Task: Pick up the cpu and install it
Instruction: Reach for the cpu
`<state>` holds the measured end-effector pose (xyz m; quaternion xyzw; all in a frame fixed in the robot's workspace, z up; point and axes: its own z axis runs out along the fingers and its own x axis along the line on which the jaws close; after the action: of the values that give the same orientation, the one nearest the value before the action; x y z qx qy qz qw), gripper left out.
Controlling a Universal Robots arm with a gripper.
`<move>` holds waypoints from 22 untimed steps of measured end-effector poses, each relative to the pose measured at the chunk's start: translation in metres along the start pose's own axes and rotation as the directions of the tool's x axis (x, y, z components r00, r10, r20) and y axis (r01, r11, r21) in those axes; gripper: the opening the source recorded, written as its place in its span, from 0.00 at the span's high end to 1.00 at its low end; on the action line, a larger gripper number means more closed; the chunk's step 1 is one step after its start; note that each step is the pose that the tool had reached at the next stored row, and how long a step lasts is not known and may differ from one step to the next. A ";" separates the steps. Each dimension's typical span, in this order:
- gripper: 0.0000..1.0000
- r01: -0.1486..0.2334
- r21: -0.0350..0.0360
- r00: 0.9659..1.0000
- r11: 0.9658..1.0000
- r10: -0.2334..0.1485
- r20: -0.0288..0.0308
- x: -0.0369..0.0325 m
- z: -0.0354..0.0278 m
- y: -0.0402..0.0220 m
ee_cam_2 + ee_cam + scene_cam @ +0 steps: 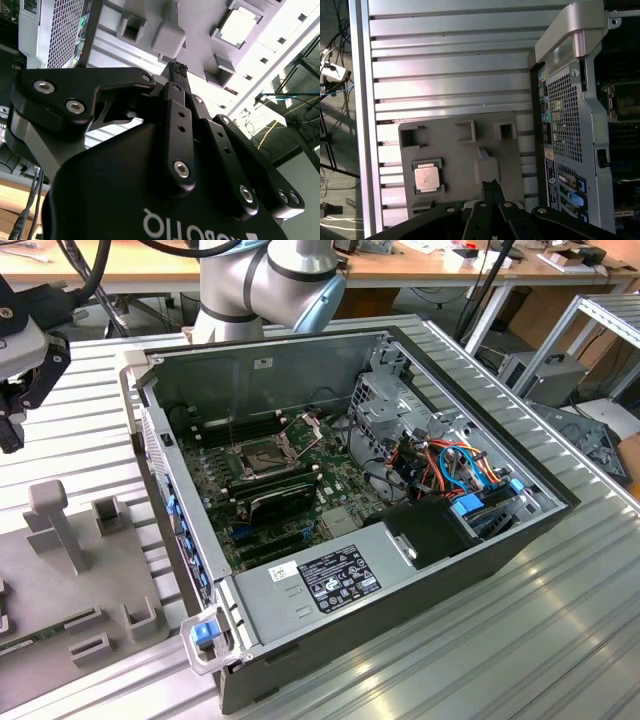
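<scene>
The gripper (492,186) hangs above a grey fixture plate (455,145). Its two black fingers are pressed together tip to tip, clenched with nothing between them. The thing on the plate closest to the tips is a rounded grey block (487,169), just ahead of them in the first wrist view. A little farther off on the same plate, the cpu (427,178) lies flat and face up in a square-framed nest. It is off to one side of the fingers and not touching them.

The plate rests on a ribbed aluminium table (445,65). Farther away, on the opposite side of the gripper from the cpu, an open computer case (570,115) lies on the table. In the exterior view, the silver-framed socket (262,453) sits on the motherboard inside the case, well apart from the gripper.
</scene>
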<state>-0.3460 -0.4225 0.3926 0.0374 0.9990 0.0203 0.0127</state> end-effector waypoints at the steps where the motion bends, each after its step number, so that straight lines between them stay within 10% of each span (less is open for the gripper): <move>1: 0.89 0.000 0.000 1.000 1.000 0.000 0.000 -0.0001 0.0000 -0.0010; 22: 0.89 0.000 0.000 1.000 1.000 0.000 0.000 0.0076 -0.0004 -0.0081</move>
<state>-0.3542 -0.4300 0.3925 0.0374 0.9990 0.0203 0.0127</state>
